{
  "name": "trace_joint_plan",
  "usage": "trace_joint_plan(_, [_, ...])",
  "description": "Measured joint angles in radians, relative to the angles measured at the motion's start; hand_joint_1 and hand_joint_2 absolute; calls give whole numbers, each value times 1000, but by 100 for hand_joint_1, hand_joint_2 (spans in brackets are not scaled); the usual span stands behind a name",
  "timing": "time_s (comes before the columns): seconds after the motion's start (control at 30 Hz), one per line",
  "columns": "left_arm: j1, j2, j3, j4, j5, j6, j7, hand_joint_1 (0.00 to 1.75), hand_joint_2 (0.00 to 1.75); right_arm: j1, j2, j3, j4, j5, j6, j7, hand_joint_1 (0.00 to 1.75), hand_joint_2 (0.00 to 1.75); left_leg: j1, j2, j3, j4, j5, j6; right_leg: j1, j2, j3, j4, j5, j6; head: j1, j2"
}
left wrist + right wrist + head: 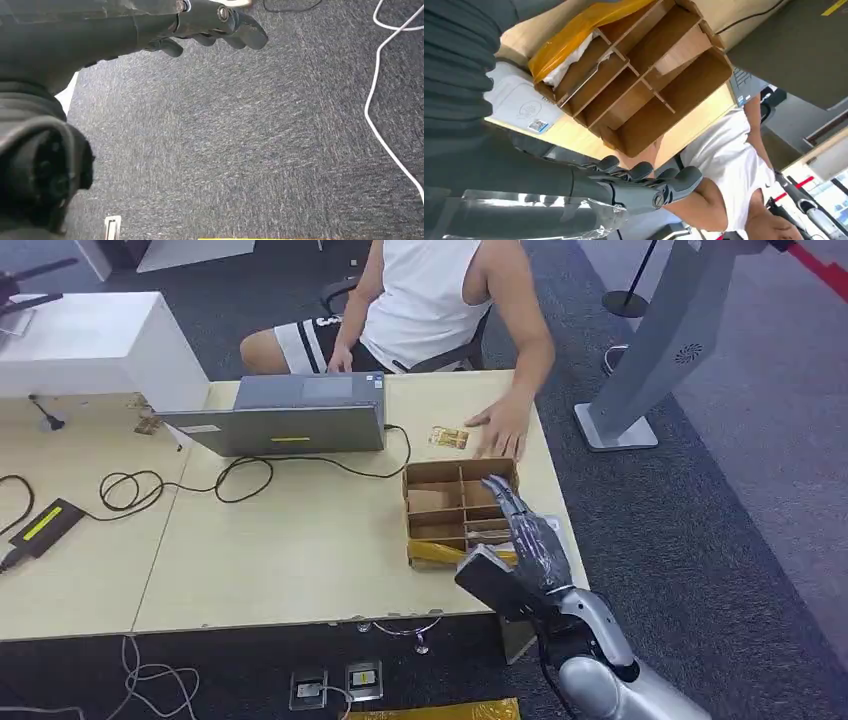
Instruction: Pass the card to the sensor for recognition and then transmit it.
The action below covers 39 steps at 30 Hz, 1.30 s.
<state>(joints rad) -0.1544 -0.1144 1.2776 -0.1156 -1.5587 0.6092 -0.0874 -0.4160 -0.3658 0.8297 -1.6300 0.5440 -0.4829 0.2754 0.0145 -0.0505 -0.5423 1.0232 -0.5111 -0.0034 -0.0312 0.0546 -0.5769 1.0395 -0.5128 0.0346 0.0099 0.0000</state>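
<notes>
A small gold card [449, 437] lies flat on the wooden table [280, 560], just left of a person's hand [503, 428] resting there. My right hand [530, 538] hovers over the right side of a divided cardboard box [445, 502], with straight fingers [644, 182] and nothing in them. A flat white sensor pad [519, 102] with a small label lies on the table against the box, under my wrist. My left hand [210, 22] hangs over grey carpet, its fingers loosely bent and holding nothing.
A yellow bag [438, 553] fills the box's near compartment. An open laptop [290, 420] with a black cable [250, 475] stands at the back, a power adapter [45, 523] at the left. The seated person faces me. A grey stand [650, 360] is at the right.
</notes>
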Motion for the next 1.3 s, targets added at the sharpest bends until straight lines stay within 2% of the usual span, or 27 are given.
trace_joint_plan(0.2, [-1,0,0,0,-7,0,0,0,0,5,-1,-4,0,108,66,65,0,175,0,0,0,0,0,0,0,0,0,0,0,0,0,0])
trace_joint_plan(0.3, [-3,0,0,0,-10,-1,0,0,0,5,-8,-6,2,202,122,165,0,175,0,0,0,0,0,0,0,0,0,0,0,0,0,0])
trace_joint_plan(0.4, [-3,-1,0,0,-10,-1,0,0,0,4,-12,-14,10,232,143,192,0,175,0,0,0,0,0,0,0,0,0,0,0,0,0,0])
trace_joint_plan(0.97, [-5,-1,0,0,-12,-1,0,0,0,4,-23,-22,32,247,153,194,0,175,0,0,0,0,0,0,0,0,0,0,0,0,0,0])
trace_joint_plan(1.07, [-6,-1,0,0,-10,0,0,0,0,-20,-26,-12,47,330,216,159,0,175,0,0,-1,0,0,0,0,0,0,0,0,0,0,0])
trace_joint_plan(1.13, [-9,-1,0,0,-11,0,0,0,0,-44,-24,-11,79,336,216,127,0,175,0,0,-1,0,0,0,0,0,0,0,0,0,0,0])
trace_joint_plan(1.3, [-10,-1,1,0,-12,0,0,0,0,-67,-24,-8,126,337,215,116,0,175,0,-1,-1,0,0,0,0,-1,0,0,0,0,0,0])
